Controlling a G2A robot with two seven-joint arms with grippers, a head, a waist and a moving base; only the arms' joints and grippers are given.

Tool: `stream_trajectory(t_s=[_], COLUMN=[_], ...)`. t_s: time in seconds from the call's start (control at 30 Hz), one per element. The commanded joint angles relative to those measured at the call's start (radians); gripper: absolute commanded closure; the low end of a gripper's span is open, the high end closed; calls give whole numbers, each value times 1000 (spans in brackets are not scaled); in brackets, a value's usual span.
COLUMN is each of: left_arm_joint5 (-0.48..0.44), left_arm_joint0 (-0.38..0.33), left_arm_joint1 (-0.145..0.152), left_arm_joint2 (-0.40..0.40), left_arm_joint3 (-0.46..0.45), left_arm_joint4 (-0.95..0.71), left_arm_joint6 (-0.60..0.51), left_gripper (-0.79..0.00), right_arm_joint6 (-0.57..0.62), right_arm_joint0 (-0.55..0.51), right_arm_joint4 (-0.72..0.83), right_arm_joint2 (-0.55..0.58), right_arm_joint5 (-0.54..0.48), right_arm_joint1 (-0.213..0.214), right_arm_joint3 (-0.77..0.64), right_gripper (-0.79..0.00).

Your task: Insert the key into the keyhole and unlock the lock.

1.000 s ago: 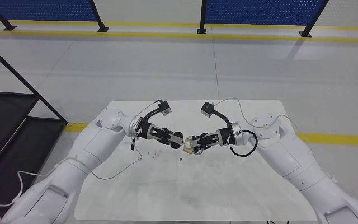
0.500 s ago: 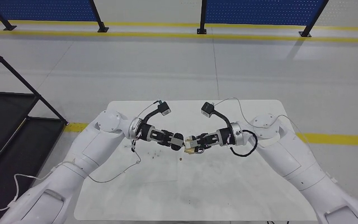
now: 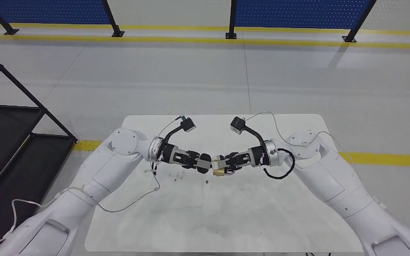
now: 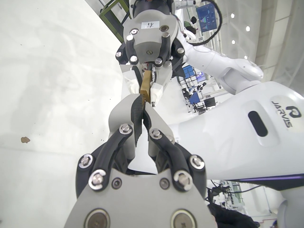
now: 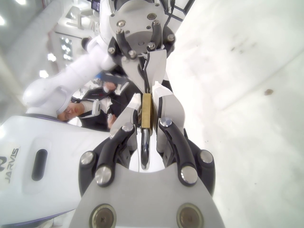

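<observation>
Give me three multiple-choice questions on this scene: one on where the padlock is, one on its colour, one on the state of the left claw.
1. Where is the padlock?
A hanging from a hook
B clamped in the right claw
C in a drawer
2. What colour is its body?
A brass
B red
C blue
3. How is the left claw?
A wide open
B shut, tips at the padlock
C holding a cup

Answers:
1 B, its fingers press both sides of the body.
2 A, yellow metal with a silver shackle.
3 B, its pads nearly meet at the lock's end.
</observation>
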Motion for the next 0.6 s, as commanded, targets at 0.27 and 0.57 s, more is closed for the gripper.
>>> stream_trajectory(t_s=[0.27,0.57], left_arm_joint5=[-69,-124], left_arm_joint0=[-1,-4], left_arm_joint1=[30,60], left_arm_joint2=[21,55], left_arm_joint3=[-29,-49], left_arm_joint4=[27,54], left_arm_joint6=[69,125], left_gripper=[0,0], right_arm_joint6=[0,0], right_arm_joint0=[0,0], right_arm_joint4=[0,0], right_arm_joint2=[0,0], right_arm_joint5=[0,0], right_arm_joint1=[0,0], right_arm_joint3=[0,0], right_gripper=[0,0])
